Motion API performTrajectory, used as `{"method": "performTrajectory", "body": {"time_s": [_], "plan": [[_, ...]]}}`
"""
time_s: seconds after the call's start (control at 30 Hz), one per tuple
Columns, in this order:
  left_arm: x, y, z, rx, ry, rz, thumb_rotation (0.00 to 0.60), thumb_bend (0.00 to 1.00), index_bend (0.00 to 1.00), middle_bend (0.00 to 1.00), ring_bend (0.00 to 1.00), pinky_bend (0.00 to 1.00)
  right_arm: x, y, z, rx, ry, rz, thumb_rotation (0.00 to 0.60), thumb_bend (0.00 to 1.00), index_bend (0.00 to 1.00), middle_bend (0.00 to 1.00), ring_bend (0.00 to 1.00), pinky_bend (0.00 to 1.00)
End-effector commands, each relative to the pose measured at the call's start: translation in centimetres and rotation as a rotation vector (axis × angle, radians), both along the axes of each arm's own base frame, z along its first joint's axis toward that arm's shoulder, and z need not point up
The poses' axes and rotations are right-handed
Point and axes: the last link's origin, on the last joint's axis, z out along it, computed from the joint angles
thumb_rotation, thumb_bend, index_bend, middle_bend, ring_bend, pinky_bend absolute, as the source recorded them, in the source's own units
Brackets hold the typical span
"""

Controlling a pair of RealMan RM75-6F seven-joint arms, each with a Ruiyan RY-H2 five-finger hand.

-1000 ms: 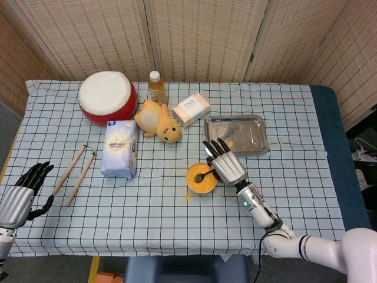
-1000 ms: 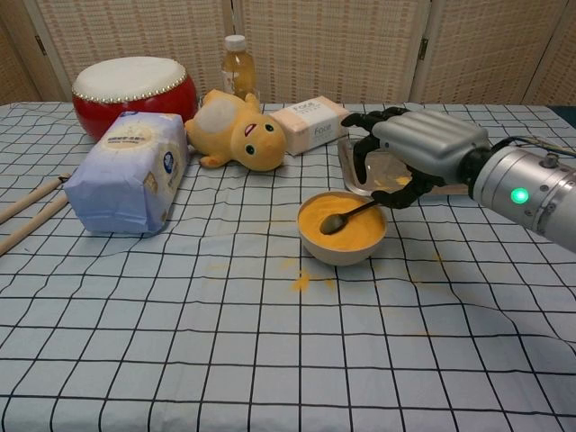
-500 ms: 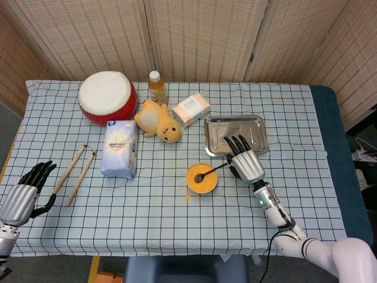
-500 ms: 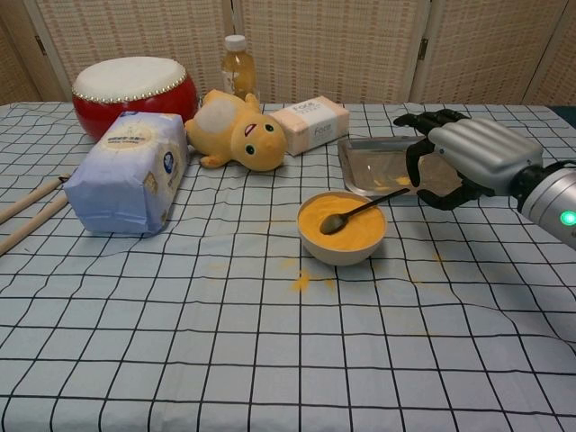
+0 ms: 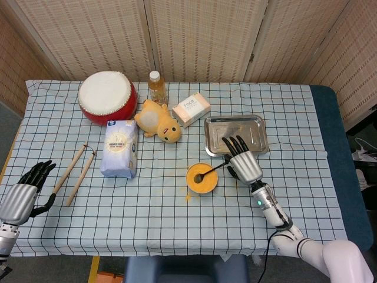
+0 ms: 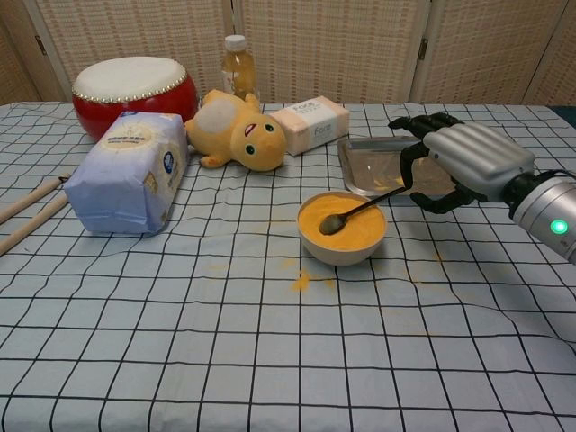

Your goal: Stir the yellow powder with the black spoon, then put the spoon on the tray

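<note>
A white bowl [image 5: 201, 178] [image 6: 342, 227] of yellow powder stands mid-table. The black spoon [image 5: 211, 171] [image 6: 360, 210] leans in it, its scoop in the powder and its handle pointing right over the rim. My right hand [image 5: 240, 160] [image 6: 463, 160] hovers just right of the bowl, in front of the metal tray [image 5: 235, 131] [image 6: 369, 166]. Its fingers are apart and curled down by the handle's tip, and I cannot tell whether they touch it. My left hand [image 5: 23, 194] rests open at the table's near left edge, holding nothing.
Along the back stand a red drum [image 5: 107, 97], a bottle [image 5: 156, 85], a yellow plush toy [image 5: 158, 121] and a white box [image 5: 191, 109]. A white bag [image 5: 119, 148] and two drumsticks [image 5: 73, 171] lie left. Spilled powder [image 6: 301, 282] dots the cloth before the bowl.
My right hand let go of the spoon handle over the bowl and drew back right toward the tray, then shifted slightly back left. The spoon stays in the bowl. The left hand barely moved.
</note>
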Motion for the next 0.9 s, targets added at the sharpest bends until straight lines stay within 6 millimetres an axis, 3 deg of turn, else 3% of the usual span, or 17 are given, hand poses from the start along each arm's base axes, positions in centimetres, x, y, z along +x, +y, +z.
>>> {"method": "performTrajectory", "body": {"time_s": [0.03, 0.9], "plan": [[0.0, 0.0, 0.0, 0.000, -0.001, 0.001, 0.600, 0.45, 0.00, 0.00, 0.00, 0.19, 0.1, 0.0, 0.0, -0.003, -0.005, 0.004, 0.600, 0.33, 0.53, 0.05, 0.00, 0.00], [-0.3, 0.1, 0.2, 0.000, -0.004, 0.013, 0.600, 0.45, 0.00, 0.00, 0.00, 0.19, 0.9, -0.8, -1.1, 0.014, 0.001, 0.003, 0.600, 0.33, 0.54, 0.05, 0.00, 0.00]]}}
